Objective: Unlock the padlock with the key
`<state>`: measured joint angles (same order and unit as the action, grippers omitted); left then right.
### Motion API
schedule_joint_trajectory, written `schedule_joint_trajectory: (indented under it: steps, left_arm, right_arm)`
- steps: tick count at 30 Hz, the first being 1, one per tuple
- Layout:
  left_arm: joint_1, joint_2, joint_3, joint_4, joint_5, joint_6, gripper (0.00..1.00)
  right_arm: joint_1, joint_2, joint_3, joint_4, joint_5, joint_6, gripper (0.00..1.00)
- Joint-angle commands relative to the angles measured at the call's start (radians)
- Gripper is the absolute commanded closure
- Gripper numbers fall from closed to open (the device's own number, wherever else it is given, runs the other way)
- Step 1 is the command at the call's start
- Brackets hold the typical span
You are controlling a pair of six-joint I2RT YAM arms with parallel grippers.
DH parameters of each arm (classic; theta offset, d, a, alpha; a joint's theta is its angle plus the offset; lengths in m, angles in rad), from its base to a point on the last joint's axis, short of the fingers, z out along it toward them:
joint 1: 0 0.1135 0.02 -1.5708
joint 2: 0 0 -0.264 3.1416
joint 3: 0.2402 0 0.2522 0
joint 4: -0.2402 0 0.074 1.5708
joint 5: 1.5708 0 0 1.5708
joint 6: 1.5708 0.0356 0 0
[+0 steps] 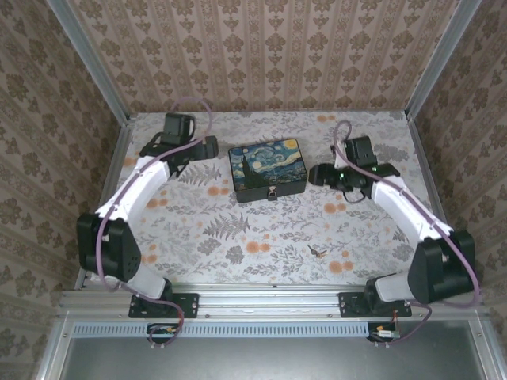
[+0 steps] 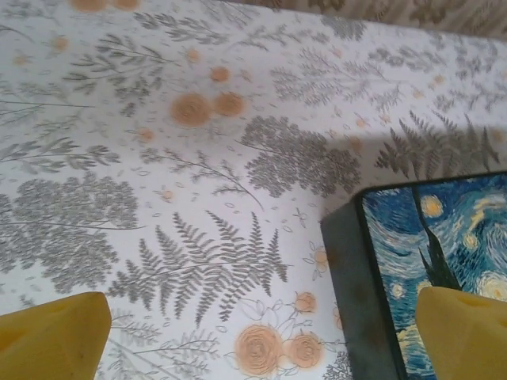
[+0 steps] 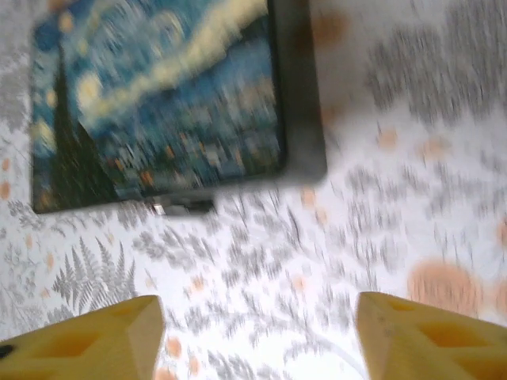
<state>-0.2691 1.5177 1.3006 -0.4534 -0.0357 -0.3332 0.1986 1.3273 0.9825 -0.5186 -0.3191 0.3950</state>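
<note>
Your key [image 1: 317, 251] lies flat on the flowery table [image 1: 372, 229] near the front, well apart from the padlock [image 1: 272, 192] on the painted box [image 1: 267, 168]. It's tiny, thin and probably slippery, so pinch its head. Left gripper [image 2: 261, 299] and right gripper [image 3: 257, 302] both gape empty.

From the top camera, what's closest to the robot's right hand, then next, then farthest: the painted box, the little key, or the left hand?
1. The painted box: just left of the right hand, close by.
2. The key: lying nearer the robot, toward the front edge.
3. The left hand: past the box, at its other end.
</note>
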Motion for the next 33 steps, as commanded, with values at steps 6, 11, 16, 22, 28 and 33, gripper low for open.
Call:
schedule_joint_trajectory:
  steps: [6,11,16,22,28,33]
  left_arm:
    - [-0.016,-0.124,-0.161,-0.087,0.165,-0.041,0.03]
    - [-0.293,-0.196,-0.286,-0.199,0.084,-0.181,0.03]
    - [-0.414,-0.260,-0.406,-0.166,0.097,-0.290,0.03]
    - [-0.497,-0.210,-0.413,-0.140,0.129,-0.329,0.04]
    - [-0.524,-0.162,-0.401,-0.123,0.134,-0.337,0.04]
    - [-0.524,-0.153,-0.398,-0.109,0.137,-0.336,0.04]
  right_arm:
    - [0.140,-0.269,-0.341,-0.171,0.102,0.249,0.47]
    - [0.219,-0.374,-0.454,-0.142,0.139,0.343,0.51]
    - [0.256,-0.360,-0.513,-0.023,0.141,0.351,0.54]
    - [0.296,-0.255,-0.496,0.061,0.158,0.294,0.58]
    - [0.321,-0.254,-0.528,0.105,0.168,0.304,0.58]
    - [0.325,-0.217,-0.517,0.137,0.166,0.267,0.59]
